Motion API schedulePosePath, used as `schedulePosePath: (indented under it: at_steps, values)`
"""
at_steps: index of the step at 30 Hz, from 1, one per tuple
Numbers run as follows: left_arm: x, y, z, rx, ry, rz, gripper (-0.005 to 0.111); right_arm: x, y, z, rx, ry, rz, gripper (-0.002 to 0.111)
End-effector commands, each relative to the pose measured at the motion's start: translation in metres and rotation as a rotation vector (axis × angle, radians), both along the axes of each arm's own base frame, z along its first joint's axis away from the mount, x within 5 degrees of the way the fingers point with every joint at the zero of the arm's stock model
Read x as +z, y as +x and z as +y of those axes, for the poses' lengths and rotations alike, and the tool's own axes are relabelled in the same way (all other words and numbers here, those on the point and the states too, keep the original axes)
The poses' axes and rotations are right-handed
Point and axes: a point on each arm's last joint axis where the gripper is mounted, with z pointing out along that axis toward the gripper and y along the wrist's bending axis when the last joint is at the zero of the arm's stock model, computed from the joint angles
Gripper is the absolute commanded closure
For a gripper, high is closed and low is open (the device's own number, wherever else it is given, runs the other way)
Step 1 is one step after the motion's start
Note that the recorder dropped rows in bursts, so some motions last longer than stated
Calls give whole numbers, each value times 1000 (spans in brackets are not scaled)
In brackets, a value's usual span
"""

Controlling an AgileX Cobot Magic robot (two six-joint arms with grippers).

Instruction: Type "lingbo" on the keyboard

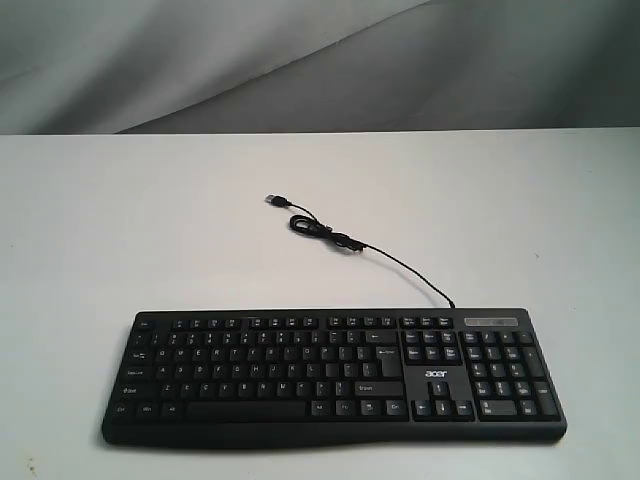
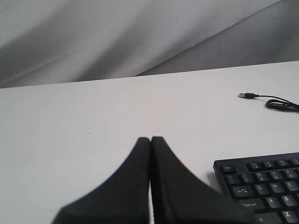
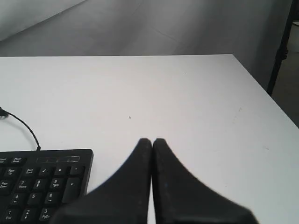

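Smooth white tabletop (image 1: 150,220) under wide black keyboard (image 1: 330,375), probably plastic

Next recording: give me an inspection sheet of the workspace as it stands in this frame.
Surface: white table.
Job's things: black keyboard, flat on the table, no gripper on it.
Clutter: nothing seen.
Grippers: left gripper shut, empty, off the keyboard's Esc end; right gripper shut, empty, off its number-pad end.
Cables: keyboard's cable partly coiled on the table, plug lying loose.
Surroundings: grey cloth backdrop.
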Motion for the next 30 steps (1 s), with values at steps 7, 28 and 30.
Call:
schedulePosePath:
  at_steps: [7,28,30]
  values:
    - [-1,0,0,2,-11,-5,106,-1,0,0,-5,3,-2,108]
    - [-1,0,0,2,-11,-5,106,39,1,-3,-41,16,-445,108]
    - [-1,0,0,2,-11,-5,106,46,0,-4,-51,33,-520,108]
